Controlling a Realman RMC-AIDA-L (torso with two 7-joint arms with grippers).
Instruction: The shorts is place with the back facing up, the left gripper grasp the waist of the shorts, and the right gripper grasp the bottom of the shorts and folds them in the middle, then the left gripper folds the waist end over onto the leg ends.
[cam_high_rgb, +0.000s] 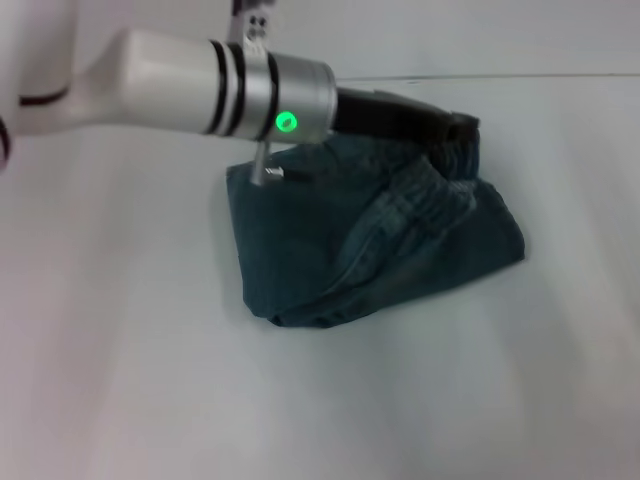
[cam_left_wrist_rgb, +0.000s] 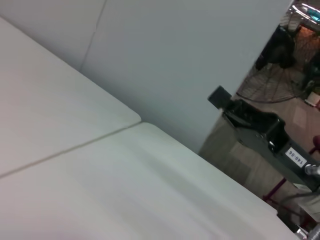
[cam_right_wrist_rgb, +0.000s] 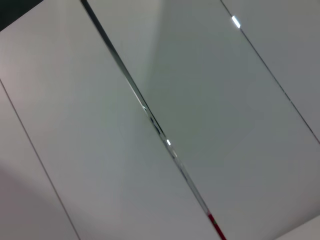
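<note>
Shorts (cam_high_rgb: 330, 250) lie folded mid-table, waist (cam_high_rgb: 440, 185) turned over; left gripper (cam_high_rgb: 455, 128) at the waist, its grip unclear

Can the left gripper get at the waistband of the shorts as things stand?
Yes. The left gripper already sits at the ruffled waist of the shorts, at the far edge of the shorts, and nothing lies between them. Whether its fingers are closed on the band can't be made out.

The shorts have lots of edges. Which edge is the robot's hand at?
The crinkly waistband, at the far side of the shorts. The left hand sits there; the smooth folded edge nearest the camera is untouched.
</note>
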